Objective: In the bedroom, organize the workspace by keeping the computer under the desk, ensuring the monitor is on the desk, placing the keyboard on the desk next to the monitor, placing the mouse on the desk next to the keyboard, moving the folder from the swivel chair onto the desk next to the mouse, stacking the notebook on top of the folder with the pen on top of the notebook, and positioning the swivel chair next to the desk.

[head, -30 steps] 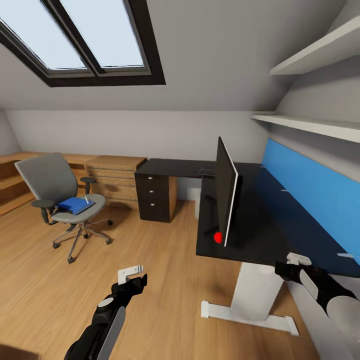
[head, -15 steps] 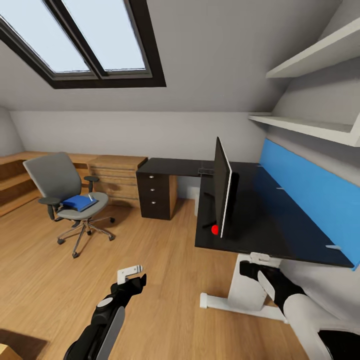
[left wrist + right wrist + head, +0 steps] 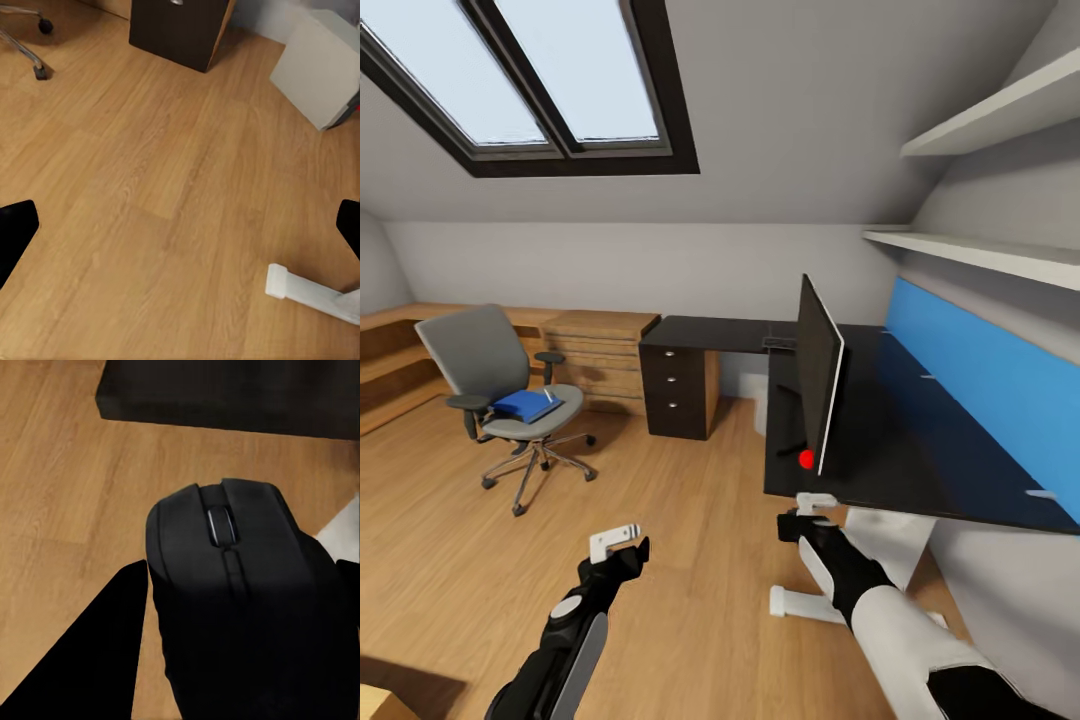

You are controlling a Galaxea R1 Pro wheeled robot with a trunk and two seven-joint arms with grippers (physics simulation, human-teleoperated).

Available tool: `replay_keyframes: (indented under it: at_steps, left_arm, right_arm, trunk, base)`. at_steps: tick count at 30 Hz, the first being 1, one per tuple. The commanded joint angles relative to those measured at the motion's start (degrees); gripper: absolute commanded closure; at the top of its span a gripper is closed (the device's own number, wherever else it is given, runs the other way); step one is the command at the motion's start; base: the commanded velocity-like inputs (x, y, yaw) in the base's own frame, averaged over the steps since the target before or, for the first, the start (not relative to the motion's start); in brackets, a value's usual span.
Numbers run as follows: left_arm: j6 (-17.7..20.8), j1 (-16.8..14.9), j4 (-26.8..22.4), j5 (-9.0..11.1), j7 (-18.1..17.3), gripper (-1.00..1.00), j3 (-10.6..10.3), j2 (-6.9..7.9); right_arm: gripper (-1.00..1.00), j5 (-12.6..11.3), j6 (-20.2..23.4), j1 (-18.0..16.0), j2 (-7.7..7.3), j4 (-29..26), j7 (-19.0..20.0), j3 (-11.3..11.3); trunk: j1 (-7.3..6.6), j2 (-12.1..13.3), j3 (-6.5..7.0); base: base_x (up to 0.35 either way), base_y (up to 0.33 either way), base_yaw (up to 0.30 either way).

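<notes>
At my one o'clock, below the black L-shaped counter [image 3: 920,450], my right pincer [image 3: 807,512] grips the small dark oval mouse [image 3: 225,585]; left pincer [image 3: 618,543] gapes empty. Thin black monitor [image 3: 818,375] stands there; bright blue folder [image 3: 527,404] awaits at ten o'clock on the grey swivel chair [image 3: 500,385].

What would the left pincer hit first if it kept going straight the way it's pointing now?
Most likely the bare wooden floor: the left pincer, open and empty, aims down at it, with nothing in between. The desk's white foot lies off to one side.
</notes>
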Motion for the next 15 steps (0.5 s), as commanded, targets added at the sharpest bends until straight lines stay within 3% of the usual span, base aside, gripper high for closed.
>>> replay_keyframes:
  at_steps: [1,4,9,15]
  left_arm:
    - [-0.1,0.0,-0.1,0.6,0.5,-1.0,-0.1,0.04]
    - [-0.4,0.0,-0.1,0.6,0.4,-1.0,-0.1,0.04]
    - [-0.6,0.0,-0.1,0.6,0.4,-1.0,-0.1,0.05]
    - [-0.6,0.0,-0.1,0.6,0.4,-1.0,0.1,0.05]
  right_arm:
    - [1.0,-0.6,0.5,0.5,0.4,-1.7,-1.9,0.5]
    - [1.0,-0.4,1.5,2.2,0.95,-4.7,-3.5,1.4]
    - [1.0,-0.2,5.5,7.6,1.29,-16.0,-4.6,4.9]
    - [1.0,-0.2,7.1,12.9,1.31,-26.0,-7.2,5.7]
  trunk:
    - [0.0,0.0,-0.07]
    - [0.0,0.0,-0.07]
    - [0.0,0.0,-0.07]
    - [0.0,0.0,-0.07]
  base:
    - [0.0,0.323,0.0]
    - [0.0,0.328,0.0]
    - [0.0,0.334,0.0]
    - [0.0,0.336,0.0]
